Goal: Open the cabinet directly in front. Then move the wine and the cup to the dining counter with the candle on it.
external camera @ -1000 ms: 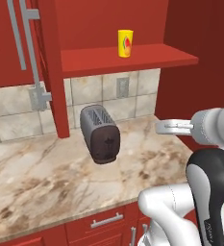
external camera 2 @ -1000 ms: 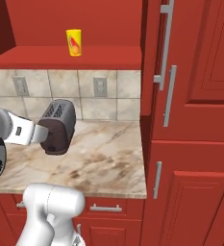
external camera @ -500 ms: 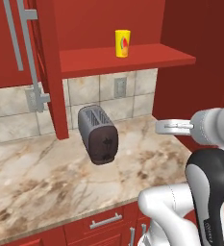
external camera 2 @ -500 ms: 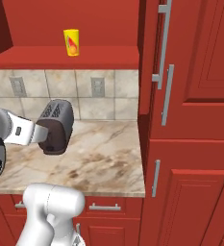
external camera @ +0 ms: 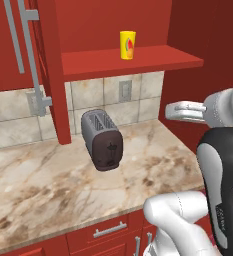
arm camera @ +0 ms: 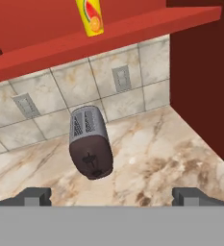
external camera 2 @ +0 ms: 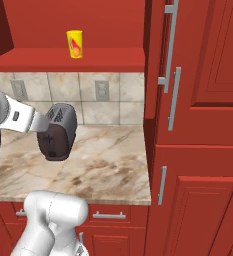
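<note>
While the tool point(arm camera: 111, 196) hangs wide and empty over the worktop point(external camera: 48, 185), the cup point(external camera: 127, 45) stands near the shelf's point(external camera: 138, 62) front edge.

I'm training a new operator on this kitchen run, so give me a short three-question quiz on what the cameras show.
1. True or false: the cup stands on the cabinet's red inner shelf.
2. What stands on the marbled worktop under that shelf?
3. The gripper's fingers are: A) shut on the cup B) open, holding nothing C) gripping a handle.

Key: 1 true; 2 a dark toaster; 3 B.
</note>
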